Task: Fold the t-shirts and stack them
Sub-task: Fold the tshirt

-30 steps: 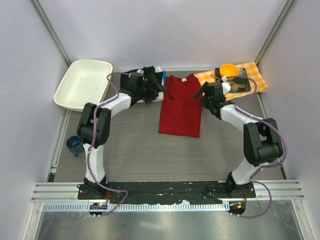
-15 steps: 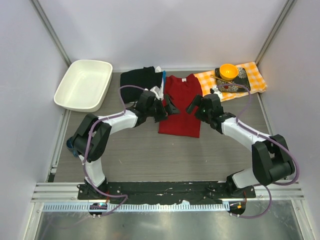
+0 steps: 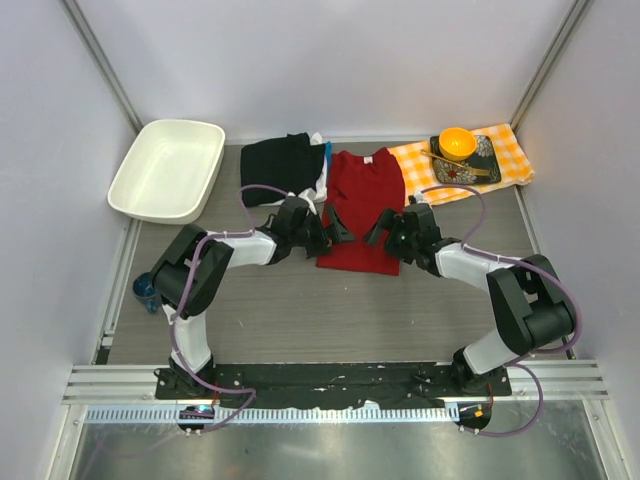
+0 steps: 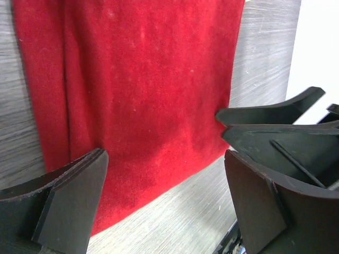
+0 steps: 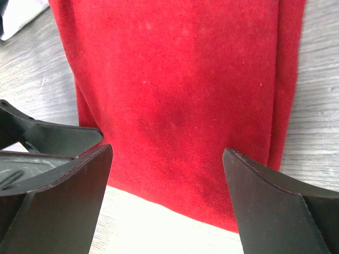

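A grey wood-grain table (image 3: 300, 300) is enclosed by plain white walls. A red shirt (image 3: 360, 205) is laid flat toward the far middle of it, collar to the far edge, with both sleeves folded in so that a long narrow strip is formed. Just to its left a folded black shirt (image 3: 278, 160) is seen, and an edge of a white shirt (image 3: 319, 186) shows at its right side. A white tray (image 3: 165, 170) is set at the far left, a checked cloth (image 3: 470, 160) with an orange bowl (image 3: 457, 142) at the far right, and a blue cup (image 3: 146, 290) by the left edge.

The left gripper (image 4: 164, 203) is held low over the left side of the red shirt's lower half, its jaws spread wide and nothing gripped. The right gripper (image 5: 167, 198) is held opposite, over the right side, likewise wide open and empty. The two grippers face each other across the cloth, near but apart.
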